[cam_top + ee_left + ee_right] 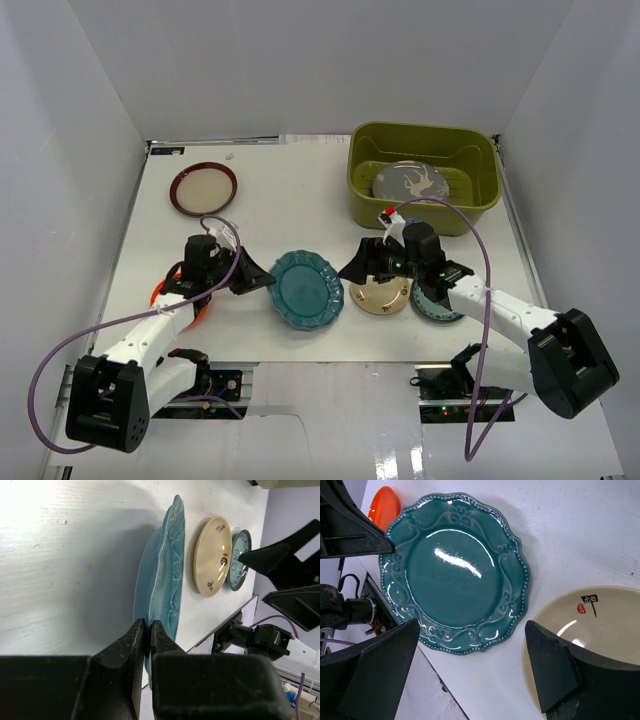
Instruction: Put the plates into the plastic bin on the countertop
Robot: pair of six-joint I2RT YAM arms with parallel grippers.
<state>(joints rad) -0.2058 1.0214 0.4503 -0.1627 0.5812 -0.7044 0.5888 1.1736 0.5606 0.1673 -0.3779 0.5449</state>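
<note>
While one grey plate point(410, 182) lies in the plastic bin point(356, 180) at 1 o'clock, I count five outstanding. Left tool point(147, 625) grips teal plate point(305, 290); right tool point(472, 625) open.

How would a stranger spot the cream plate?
Start at the green bin, far right. In the row before it, the cream plate sits between a teal plate and a blue-green plate. Only it bears black lettering and a red stamp.

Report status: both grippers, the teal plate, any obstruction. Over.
Left gripper shut on teal plate rim, plate lifted. Right gripper open, hovering near it. Grey plate in bin. Right arm sits between teal plate and bin.
</note>
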